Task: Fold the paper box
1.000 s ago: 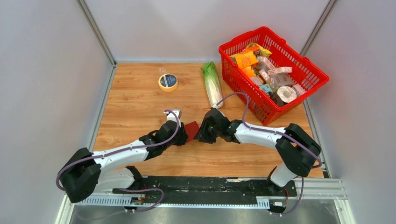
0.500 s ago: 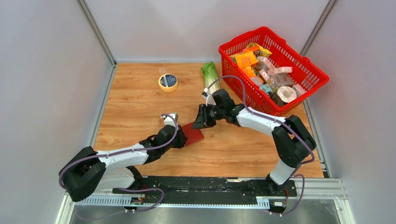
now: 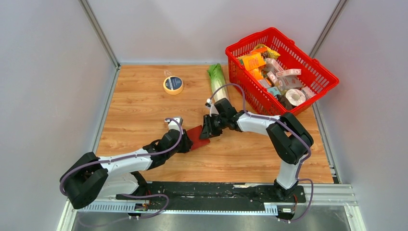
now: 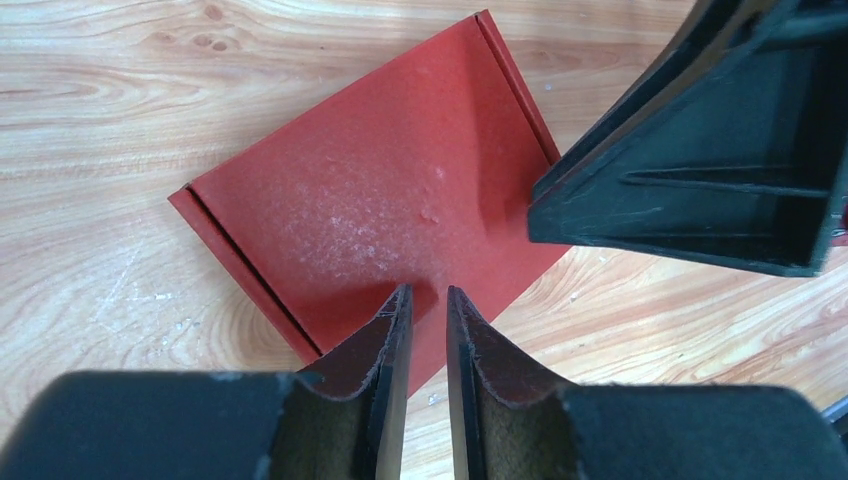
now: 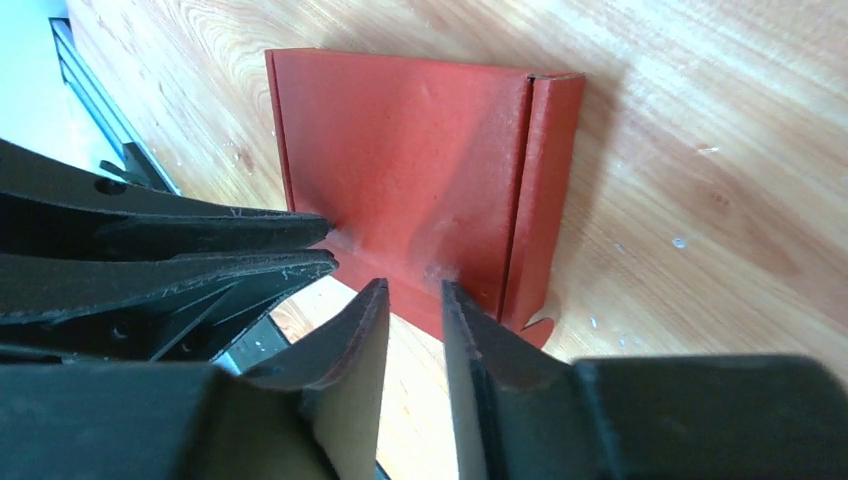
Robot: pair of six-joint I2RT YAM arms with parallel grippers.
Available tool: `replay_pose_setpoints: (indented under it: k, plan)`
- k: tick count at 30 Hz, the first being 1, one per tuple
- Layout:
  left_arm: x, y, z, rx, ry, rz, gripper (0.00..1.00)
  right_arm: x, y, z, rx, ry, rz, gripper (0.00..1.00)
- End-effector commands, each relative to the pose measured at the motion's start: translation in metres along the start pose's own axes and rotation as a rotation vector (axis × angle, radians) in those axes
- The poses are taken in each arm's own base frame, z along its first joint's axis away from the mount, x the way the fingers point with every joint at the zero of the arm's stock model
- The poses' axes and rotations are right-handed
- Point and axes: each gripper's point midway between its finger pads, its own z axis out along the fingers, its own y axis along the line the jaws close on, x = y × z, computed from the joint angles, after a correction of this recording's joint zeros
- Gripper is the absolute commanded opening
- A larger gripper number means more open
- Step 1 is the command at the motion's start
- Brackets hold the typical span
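Red basket of assorted packages

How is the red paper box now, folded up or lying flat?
Folded up. The paper box rests on the table as a shallow box, with creased edge strips.

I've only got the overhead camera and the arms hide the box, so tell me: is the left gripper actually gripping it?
Observer: In the left wrist view the left gripper has its jaws barely apart at the near corner of the paper box; a clamp isn't clear.
Operator: And the right?
Observer: The right gripper likewise, jaws barely apart astride the box's edge.
Operator: Any flap folded?
Observer: A narrow flap is creased along one edge and looks slightly lifted.
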Motion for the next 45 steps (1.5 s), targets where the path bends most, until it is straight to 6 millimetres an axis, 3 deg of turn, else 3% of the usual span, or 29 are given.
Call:
replay_pose_setpoints:
  k: [1,5,11,15,18,22,24,26,29,33,41,45]
  plan:
    - [0.006,0.006,-0.005,-0.015,0.033,0.011,0.28,-0.034,0.003,-0.027,0.121,-0.115,-0.158,0.41]
    - [0.004,0.004,-0.007,-0.013,0.035,0.016,0.28,-0.035,-0.030,-0.017,0.271,-0.054,-0.159,0.47]
    - [0.003,0.000,-0.008,0.000,0.044,0.020,0.28,-0.038,-0.029,-0.007,0.242,-0.070,-0.151,0.45]
    - [0.001,-0.002,-0.009,0.005,0.041,0.019,0.29,-0.035,-0.032,0.000,0.231,-0.063,-0.127,0.35]
    - [-0.005,-0.007,-0.015,0.019,0.031,0.020,0.30,-0.034,-0.038,-0.003,0.260,-0.086,-0.115,0.32]
    - [-0.021,-0.015,-0.028,0.053,-0.016,0.013,0.38,-0.033,-0.043,-0.004,0.270,-0.089,-0.110,0.28]
    - [-0.018,-0.008,-0.036,0.026,0.003,0.025,0.44,-0.032,-0.046,-0.004,0.277,-0.087,-0.102,0.23]
    - [-0.027,-0.009,-0.046,0.032,-0.027,0.020,0.50,-0.031,-0.051,-0.005,0.289,-0.087,-0.089,0.22]
    - [-0.029,0.001,-0.059,-0.004,-0.034,0.016,0.58,-0.029,-0.058,-0.008,0.307,-0.094,-0.062,0.20]
    - [-0.026,0.016,-0.068,-0.054,-0.016,-0.021,0.62,-0.027,-0.067,-0.012,0.323,-0.103,-0.025,0.19]
    - [-0.025,0.019,-0.051,-0.023,-0.015,-0.181,0.67,-0.024,-0.078,-0.016,0.305,-0.115,0.023,0.18]
    - [-0.032,0.005,-0.039,0.042,-0.028,-0.253,0.67,-0.023,-0.079,-0.016,0.286,-0.112,0.039,0.17]
